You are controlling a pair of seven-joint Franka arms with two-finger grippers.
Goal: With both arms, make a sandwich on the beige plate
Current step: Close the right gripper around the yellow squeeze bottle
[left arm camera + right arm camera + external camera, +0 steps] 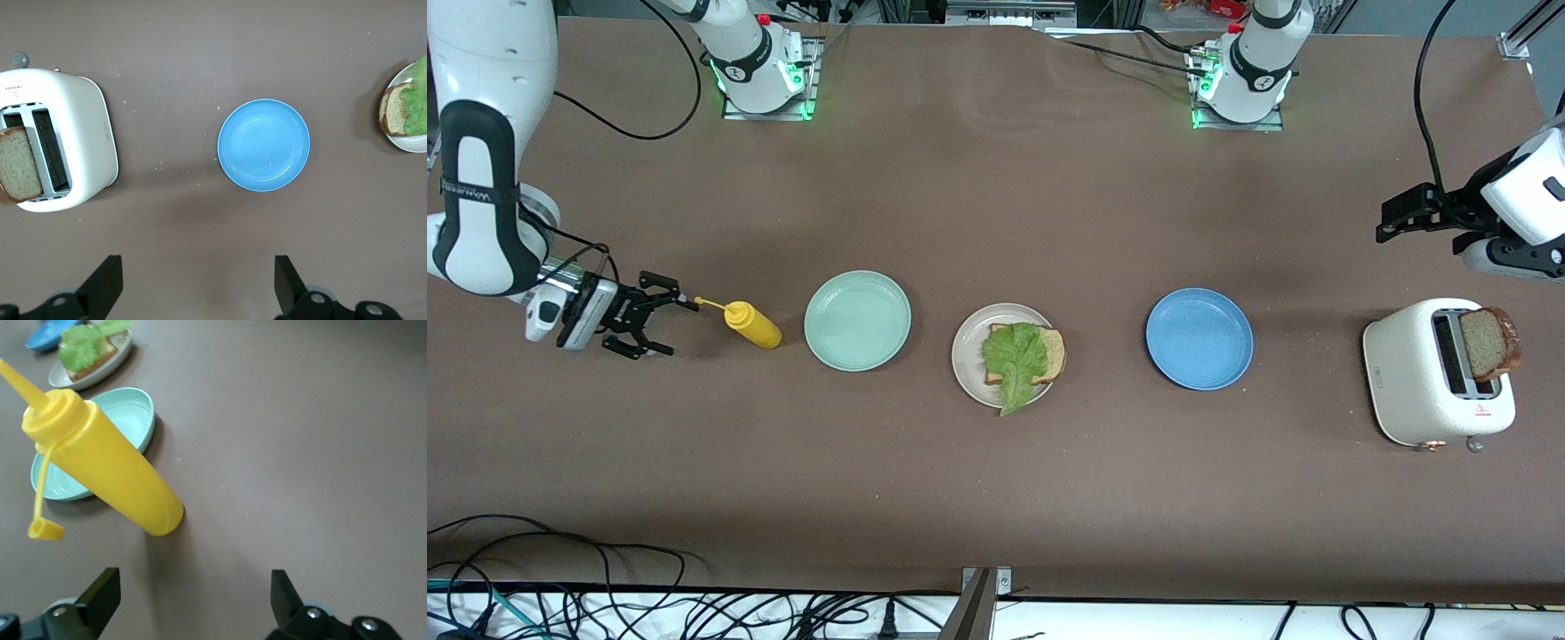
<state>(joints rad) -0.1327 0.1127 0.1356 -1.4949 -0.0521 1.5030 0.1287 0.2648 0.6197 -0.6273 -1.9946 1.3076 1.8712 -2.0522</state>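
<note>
One bread slice (pixel 1049 354) topped with a lettuce leaf (pixel 1014 354) lies on the beige plate (pixel 966 356) at mid-counter, well apart from both claws. The second bread slice (pixel 1487 342) stands in the toaster (pixel 1409 373), near the left claw (pixel 1392 218), which hangs open above the counter (pixel 996 498). The right claw (pixel 660 318) gapes beside the yellow bottle (pixel 753 324).

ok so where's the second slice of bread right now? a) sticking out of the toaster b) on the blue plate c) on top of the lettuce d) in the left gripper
a: the second bread slice stands up out of a slot of the white toaster, while the blue plate holds nothing and only lettuce covers the slice on the beige plate.
</note>
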